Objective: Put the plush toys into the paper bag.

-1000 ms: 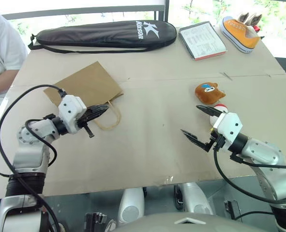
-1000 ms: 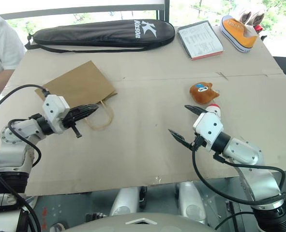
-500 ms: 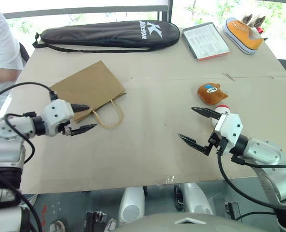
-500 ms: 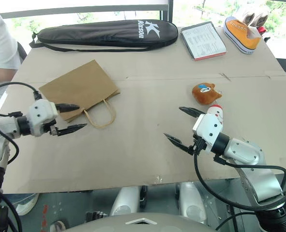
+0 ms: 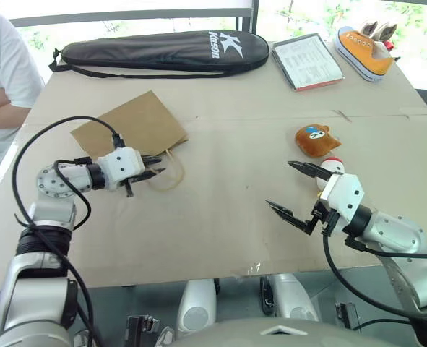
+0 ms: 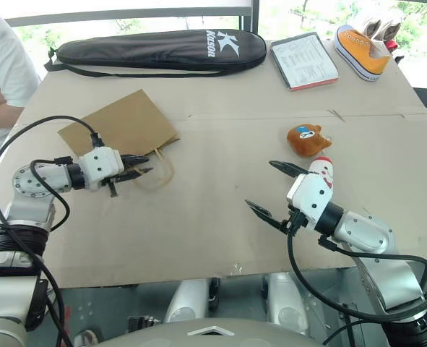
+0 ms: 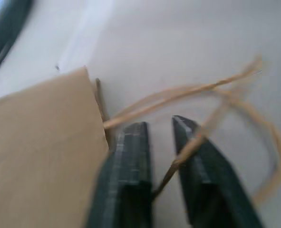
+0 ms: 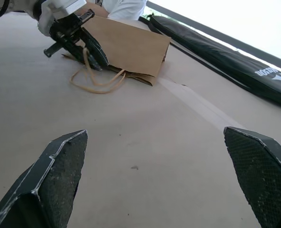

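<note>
While I hold both arms over the table, notes:

Bag: one paper bag point(image 5: 131, 129) lies flat at 10 o'clock from table centre, its two loop handles point(image 5: 171, 172) trailing toward centre.
Left gripper point(image 5: 152, 168): jaws narrow, still part open around one handle strand, as the left wrist view shows.
Right gripper point(image 5: 298, 194): jaws wide, nothing between them, hovering at 4 o'clock.
Toys: two; bear point(image 5: 314, 140) at 3 o'clock, chicken point(image 5: 329, 165) just beside it, partly behind the right gripper.
Handling, bag: I judge it light, thin, easily creased; the twisted handle may slip. It needs standing and opening.
Handling, toys: soft and light I expect; squeeze across the body.
</note>
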